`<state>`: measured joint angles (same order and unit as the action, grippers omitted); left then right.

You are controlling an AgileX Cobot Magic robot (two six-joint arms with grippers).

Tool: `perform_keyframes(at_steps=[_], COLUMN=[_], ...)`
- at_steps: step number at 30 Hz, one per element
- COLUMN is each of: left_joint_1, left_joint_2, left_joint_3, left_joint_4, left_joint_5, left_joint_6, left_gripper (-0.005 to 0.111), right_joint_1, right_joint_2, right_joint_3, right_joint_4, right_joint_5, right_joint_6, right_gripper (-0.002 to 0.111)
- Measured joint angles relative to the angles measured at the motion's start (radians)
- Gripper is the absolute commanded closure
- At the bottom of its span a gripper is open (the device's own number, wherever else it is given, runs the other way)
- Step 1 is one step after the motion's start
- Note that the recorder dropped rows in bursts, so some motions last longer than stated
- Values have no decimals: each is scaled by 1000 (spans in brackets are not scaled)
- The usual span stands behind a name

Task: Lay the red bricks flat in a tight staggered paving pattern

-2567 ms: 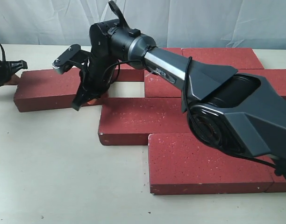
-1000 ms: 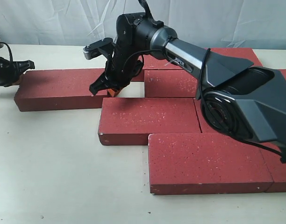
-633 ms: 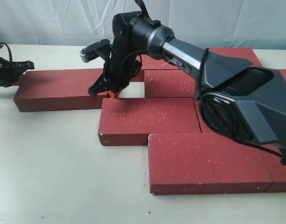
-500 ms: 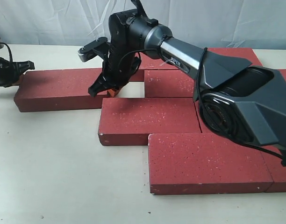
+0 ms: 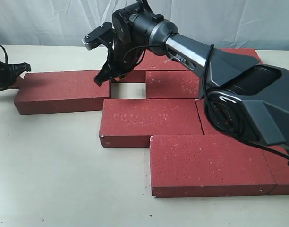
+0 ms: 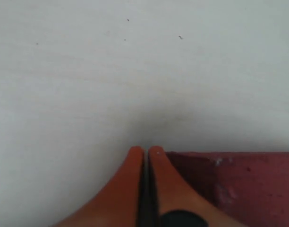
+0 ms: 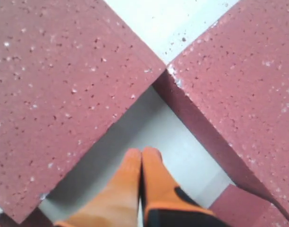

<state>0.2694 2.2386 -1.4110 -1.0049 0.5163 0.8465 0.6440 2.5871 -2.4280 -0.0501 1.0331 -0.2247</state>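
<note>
- Ext view: red bricks (image 5: 208, 163) lie flat on the pale counter (image 5: 55, 165). They fill centre + right of frame in stepped rows.
- Left brick (image 5: 59, 90) sits centre-left. A bare rectangular gap (image 5: 128, 91) separates its right end from the next brick (image 5: 175, 85) in the same row.
- Mid brick (image 5: 149, 120) lies just below the gap and looks butted against the left brick's lower-right edge. Front brick (image 5: 215, 179), lower right of frame, is tight against the mid brick + offset to the right.
- More bricks along upper right, partly hidden by the arm.
- Right end effector (image 5: 106, 79), upper centre of frame, hangs over the gap's upper-left corner, near the left brick's right end.
- Left end effector (image 5: 19, 69) at far left edge, by the left brick's outer end. State not readable in this view.
- Wrinkled cloth backdrop (image 5: 50, 19) across top of frame.
- L wrist view: left end effector (image 6: 144, 153) barely open, orange tips nearly touching, nothing between them. Brick corner (image 6: 239, 184) just beside the tips; contact or not, can't tell. Rest is bare counter (image 6: 135, 71).
- R wrist view: right end effector (image 7: 142, 153) clenched, orange tips together, empty. It's over a strip of bare counter (image 7: 168, 137) between one brick (image 7: 55, 94) + a second brick (image 7: 243, 85). Their corners nearly meet beyond the tips.
- Third brick sliver (image 7: 239, 208) shows near the end effector's body.
</note>
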Motion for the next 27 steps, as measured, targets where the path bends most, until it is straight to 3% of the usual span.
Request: perform_keyframes(at_steps=[3,6,9,12,16,21,27], left_joint_1=[38,76,100,111,93,-26,-252], left_joint_2=[0,-4,-21,-62,-132,-169,-76], left_joint_3=[-4,-8,-8,-8,-8,-47,-199], left_joint_4=[-8,-19,-31,-43,-107,-197,37], left_joint_5=[0,6,36,71,95,110,3], left_joint_6=[0,0,0,8,85,179,21], left_gripper=[72,70,82,107,106,107,107], right_joint_1=[0,0,-2,-6,-23,-31,-31], right_joint_2=[-2,-17,-47,-88,-146,-205,-370], right_joint_3=[0,0,0,0,0,15,280], right_joint_4=[0,0,0,0,27,58,64], right_joint_5=[2,51,104,139,177,181,179], right_joint_6=[14,17,19,20,13,-6,-49], right_gripper=[109,109,109,109,109,109,109])
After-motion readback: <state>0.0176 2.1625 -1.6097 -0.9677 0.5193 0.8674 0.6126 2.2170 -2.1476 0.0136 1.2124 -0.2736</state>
